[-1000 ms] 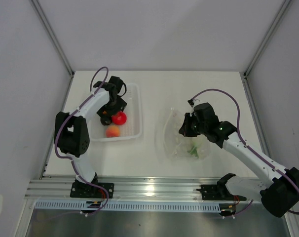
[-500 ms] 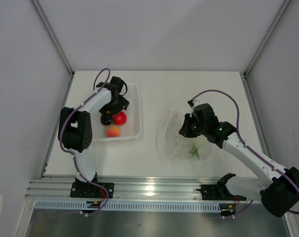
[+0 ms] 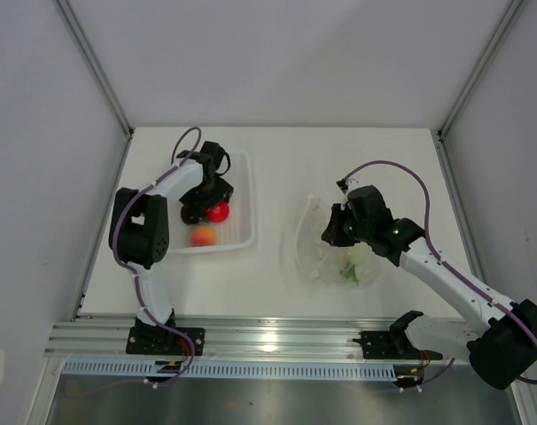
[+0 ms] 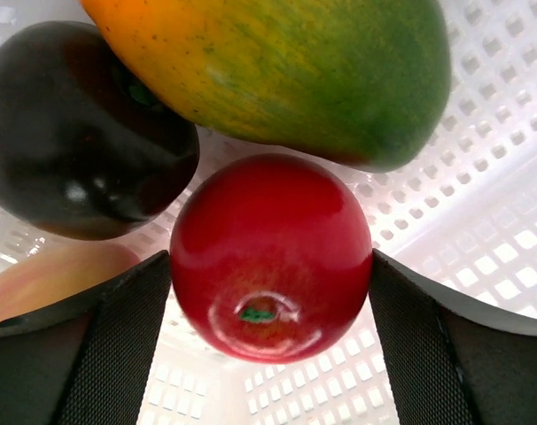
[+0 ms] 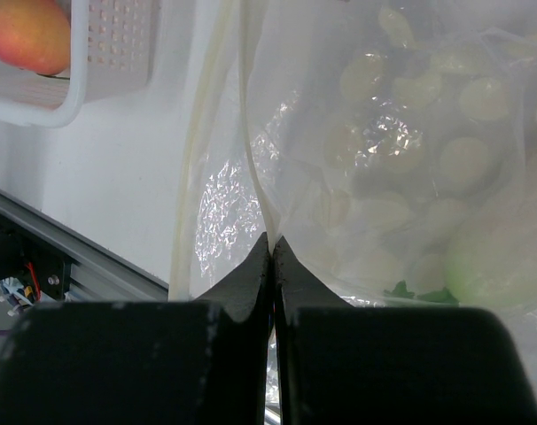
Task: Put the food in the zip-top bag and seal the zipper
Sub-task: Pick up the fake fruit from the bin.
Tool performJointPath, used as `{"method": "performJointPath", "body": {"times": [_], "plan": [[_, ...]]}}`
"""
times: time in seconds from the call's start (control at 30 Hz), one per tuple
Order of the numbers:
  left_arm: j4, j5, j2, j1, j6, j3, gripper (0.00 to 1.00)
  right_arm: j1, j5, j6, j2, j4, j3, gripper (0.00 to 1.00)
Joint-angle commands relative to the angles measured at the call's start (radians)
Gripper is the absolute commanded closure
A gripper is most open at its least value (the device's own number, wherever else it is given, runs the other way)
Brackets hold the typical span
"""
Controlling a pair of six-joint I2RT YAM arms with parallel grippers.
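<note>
Left wrist view has the left gripper (image 4: 270,266) down inside the white perforated plastic tray (image 4: 481,204). Its fingers are spread wide to either side of the red round toy fruit (image 4: 270,257). The pads sit just at the fruit's flanks and are not visibly squeezing it.

That fruit rests on the tray floor, near the middle. A yellow-green toy mango (image 4: 286,71) and a dark brown glossy toy fruit (image 4: 82,133) crowd it on the far side, both touching or nearly touching it. An orange toy peach (image 4: 47,279) lies toward the tray's near edge.

The red piece looks light, hard and smooth, so it will probably tend to squirt out of a pinch. I would take it across its widest girth with the pads level and close gently. The neighbours may roll as it lifts.

Well to the right of the tray and clear of it, the transparent crinkly zip-top bag (image 3: 335,252) is held up by its mouth. The right gripper (image 5: 271,241) is closed on a thin fold of film near its mouth. Pale green and white shapes with green leaves show through the plastic. The film is limp and slippery and is best held at the stiffer mouth edge.
</note>
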Motion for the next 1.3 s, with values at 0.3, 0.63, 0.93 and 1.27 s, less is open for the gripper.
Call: {"method": "performJointPath", "body": {"times": [0.3,0.63,0.93,1.27], "plan": [[0.025,-0.009,-0.045,0.015,0.010,-0.044,0.42,-0.005,0.020,-0.012,-0.016,0.024,-0.003,1.00],[0.100,0.045,-0.229,0.004,0.065,-0.100,0.93,-0.004,0.016,-0.008,-0.016,0.025,0.002,1.00],[0.561,0.228,-0.546,-0.048,0.249,-0.362,0.99,-0.004,0.013,-0.002,-0.013,0.028,0.000,1.00],[1.043,0.707,-0.697,-0.163,0.389,-0.568,0.99,-0.001,0.007,0.000,-0.004,0.034,0.011,1.00]]}}
